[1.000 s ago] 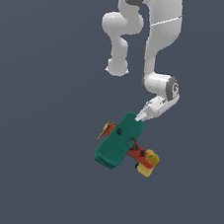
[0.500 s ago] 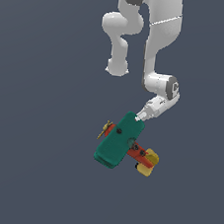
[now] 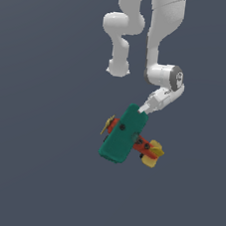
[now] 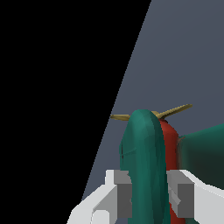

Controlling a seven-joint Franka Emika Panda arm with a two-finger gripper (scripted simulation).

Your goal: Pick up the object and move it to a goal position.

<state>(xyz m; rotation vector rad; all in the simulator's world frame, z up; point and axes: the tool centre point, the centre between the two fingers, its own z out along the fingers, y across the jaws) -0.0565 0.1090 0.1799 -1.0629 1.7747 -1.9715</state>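
Wrist view shows the pincer clamped on the toy biplane, one grey pad on each face of a teal wing. Beyond the wing sit the red body and yellow propeller. Exterior view shows the plane tilted below the white arm, yellow tail toward that view's right.

White arm bent downward, tool fingers clamped either side of the biplane wing
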